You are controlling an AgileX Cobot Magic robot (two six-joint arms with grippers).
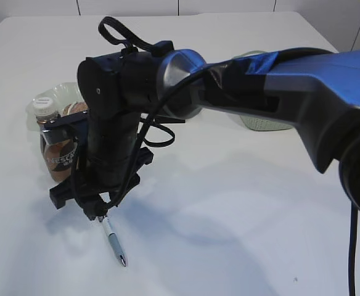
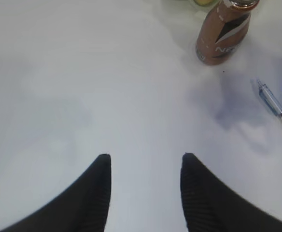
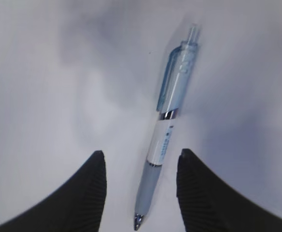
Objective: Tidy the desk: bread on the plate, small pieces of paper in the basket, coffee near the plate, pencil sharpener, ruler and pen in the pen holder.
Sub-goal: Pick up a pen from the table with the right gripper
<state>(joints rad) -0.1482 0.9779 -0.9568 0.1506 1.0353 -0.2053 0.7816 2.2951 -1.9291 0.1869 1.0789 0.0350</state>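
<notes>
A pale blue pen (image 3: 166,130) lies flat on the white table, below the fingertips of my right gripper (image 3: 141,152), which is open and hovers above it without touching. From outside, the right gripper (image 1: 98,214) points straight down over the pen (image 1: 114,242). Behind the gripper stands the brown coffee bottle (image 1: 55,157), beside the plate (image 1: 60,95) that holds bread (image 1: 75,110). My left gripper (image 2: 146,157) is open over bare table, with the coffee (image 2: 223,34) and the pen (image 2: 276,106) ahead to its right. Pencil sharpener, ruler, paper pieces and pen holder are out of view.
A pale green basket (image 1: 260,123) sits at the back right, mostly hidden behind the right arm (image 1: 278,80), which reaches across the table from right to left. The left arm does not show in the exterior view.
</notes>
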